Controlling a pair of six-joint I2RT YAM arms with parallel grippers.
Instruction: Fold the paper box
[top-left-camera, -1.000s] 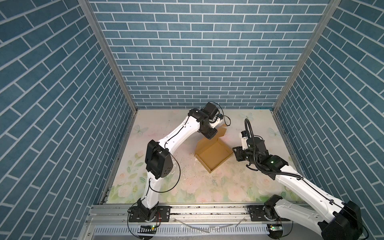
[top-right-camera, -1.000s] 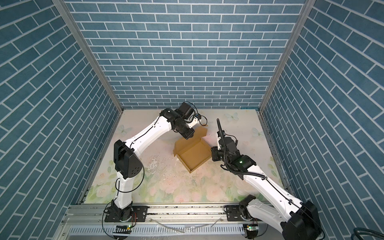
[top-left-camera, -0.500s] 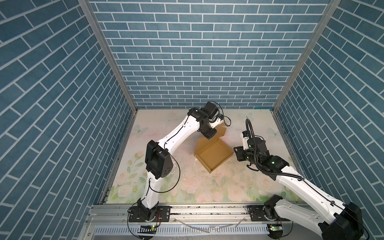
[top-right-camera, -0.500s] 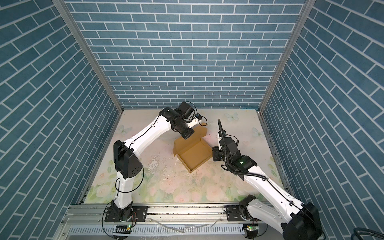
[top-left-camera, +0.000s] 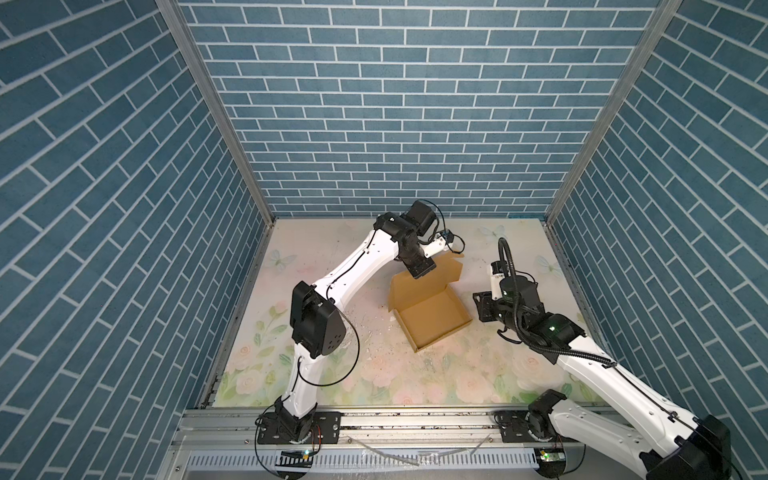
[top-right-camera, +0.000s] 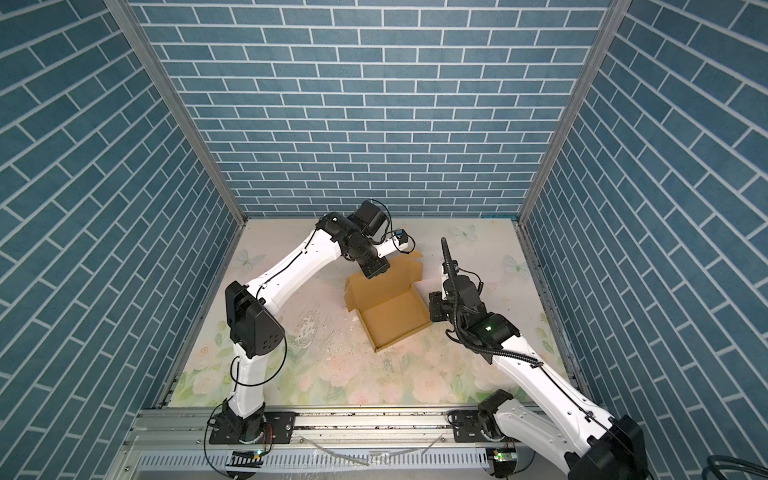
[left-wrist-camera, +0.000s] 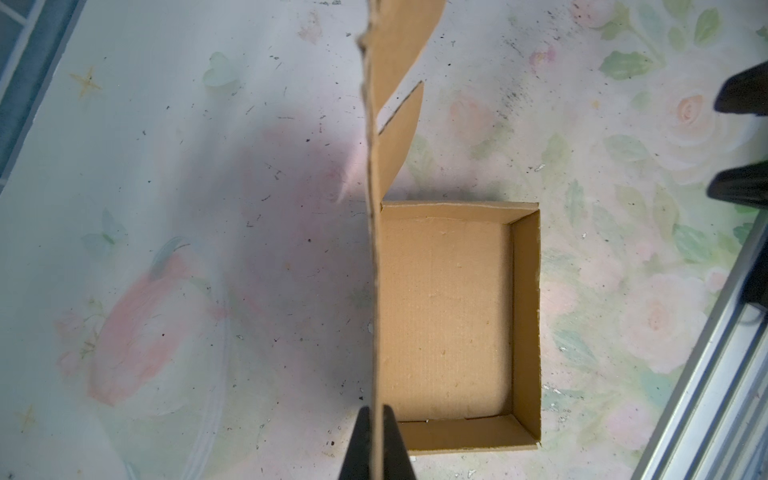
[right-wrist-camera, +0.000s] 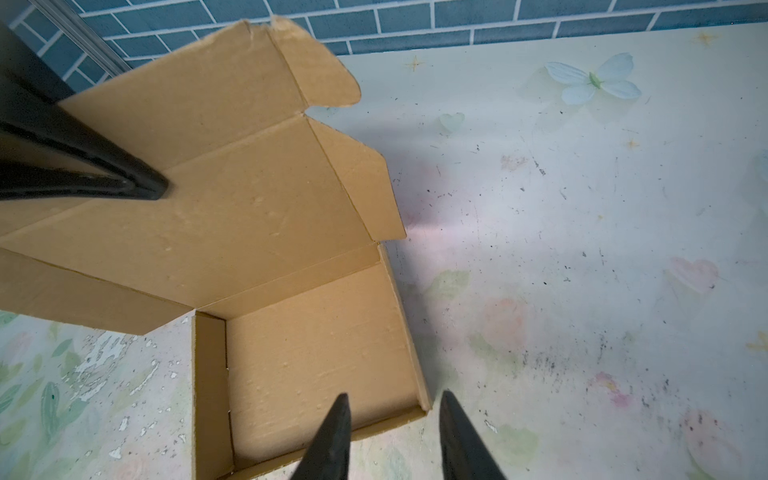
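Note:
The paper box (top-left-camera: 434, 318) (top-right-camera: 392, 320) is a brown cardboard tray with its walls up, lying on the floral table mat. Its lid (top-left-camera: 448, 269) (right-wrist-camera: 249, 199) stands upright from the far wall, side tabs splayed. My left gripper (top-left-camera: 422, 272) (top-right-camera: 374, 272) (left-wrist-camera: 376, 409) is shut on the lid's top edge, which runs edge-on between the fingers in the left wrist view. My right gripper (top-left-camera: 482, 307) (top-right-camera: 436, 309) (right-wrist-camera: 392, 399) hovers open at the tray's right corner. One of its fingers is over the tray floor (right-wrist-camera: 307, 353) and the other is outside the wall.
Blue brick-pattern walls (top-left-camera: 395, 124) close in three sides. An aluminium rail (top-left-camera: 415, 419) with both arm bases runs along the front edge. White flakes and dark specks (top-left-camera: 370, 332) litter the mat left of the box.
My left gripper's jaws have closed onto the lid's top edge. The box has turned a little clockwise; my right arm has hardly moved.

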